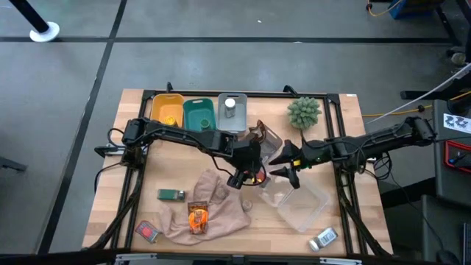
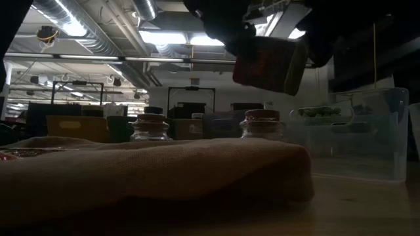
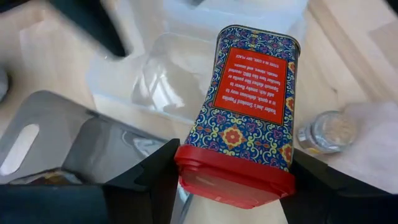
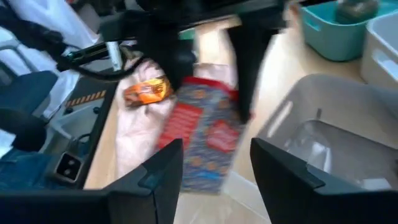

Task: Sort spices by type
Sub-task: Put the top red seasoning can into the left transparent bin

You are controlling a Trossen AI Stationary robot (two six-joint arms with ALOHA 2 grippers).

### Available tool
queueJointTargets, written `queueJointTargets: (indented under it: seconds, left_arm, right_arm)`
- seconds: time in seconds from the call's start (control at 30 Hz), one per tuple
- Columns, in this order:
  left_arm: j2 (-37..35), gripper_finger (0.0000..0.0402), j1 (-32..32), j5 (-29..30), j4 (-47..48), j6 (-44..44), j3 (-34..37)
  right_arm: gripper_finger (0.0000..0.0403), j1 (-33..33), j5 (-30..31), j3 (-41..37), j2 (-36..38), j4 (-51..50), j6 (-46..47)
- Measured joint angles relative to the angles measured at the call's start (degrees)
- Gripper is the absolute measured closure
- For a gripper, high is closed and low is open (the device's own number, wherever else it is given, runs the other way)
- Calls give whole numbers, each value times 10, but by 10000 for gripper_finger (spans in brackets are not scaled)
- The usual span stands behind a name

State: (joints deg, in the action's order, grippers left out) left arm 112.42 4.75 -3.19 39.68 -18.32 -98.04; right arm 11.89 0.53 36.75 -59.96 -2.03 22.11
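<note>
A spice tin (image 3: 249,118), patterned blue and red with a red lid, hangs above the table's middle, with my left gripper (image 1: 246,175) shut on it. In the low view the tin (image 2: 269,65) is tilted, above the beige cloth (image 2: 164,170). My right gripper (image 1: 283,165) stands open just right of the tin, its fingers (image 4: 165,174) apart and the tin (image 4: 205,137) ahead of them. An orange sachet (image 1: 197,217) lies on the cloth, and a green box (image 1: 171,194) and a red packet (image 1: 147,230) on the wood. Two small jars (image 2: 149,128) (image 2: 261,124) stand behind the cloth. My left gripper pinches the tin's red-lidded end (image 3: 233,180) between its two fingers, one on each narrow side. The fingers slant down from the table's left. The tin is lifted clear and tilted, its other end pointing away from the gripper.
Yellow (image 1: 168,110), green (image 1: 199,114) and grey (image 1: 232,110) bins line the far edge, the grey one holding a jar. A spiky green ball (image 1: 304,112) sits at far right. Clear containers (image 1: 305,206) (image 1: 268,140) lie near the grippers. A small jar (image 1: 322,238) lies at near right.
</note>
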Motion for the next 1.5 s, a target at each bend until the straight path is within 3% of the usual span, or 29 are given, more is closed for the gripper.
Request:
queueJointTargets:
  seconds: [0.57, 0.87, 1.5]
  left_arm:
    - [-4, 195, -27, 12, -42, 46, 1]
    - [-3, 195, -27, 12, -36, 46, 2]
    - [-3, 194, -17, 13, -47, 53, 1]
  right_arm:
    - [217, 100, 199, 1, -28, -9, -46]
    - [217, 100, 197, 2, -71, -9, -37]
    - [217, 98, 180, 1, -73, -55, 44]
